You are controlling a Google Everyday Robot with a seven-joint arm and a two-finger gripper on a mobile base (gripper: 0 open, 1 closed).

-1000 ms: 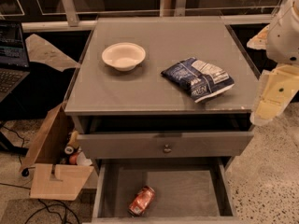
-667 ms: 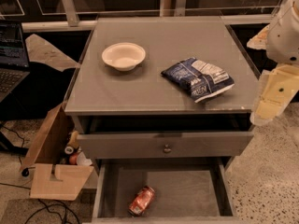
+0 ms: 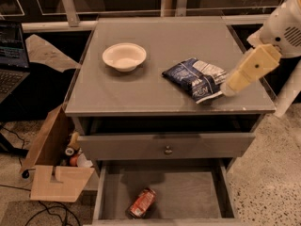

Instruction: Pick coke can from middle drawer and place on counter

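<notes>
Camera view shows the gripper at the tip of the cream-coloured arm, which reaches in from the right edge and slants down to the left over the counter. The tip sits just beside the right end of the blue-and-white chip bag. Whether the gripper is open or closed cannot be told from here, and nothing is seen in its hold. The coke can lies well apart from it, down and to the left: it rests on its side on the grey floor of the pulled-out middle drawer, left of centre and close to the front. Above that drawer sits a closed drawer front with a small round knob. A white bowl stands on the left part of the counter, and a cardboard box is on the floor to the cabinet's left. Compared with 0.7 s ago, the arm's tip has come from beyond the counter's right front corner inward to the bag; the can, bowl and bag lie as before.
</notes>
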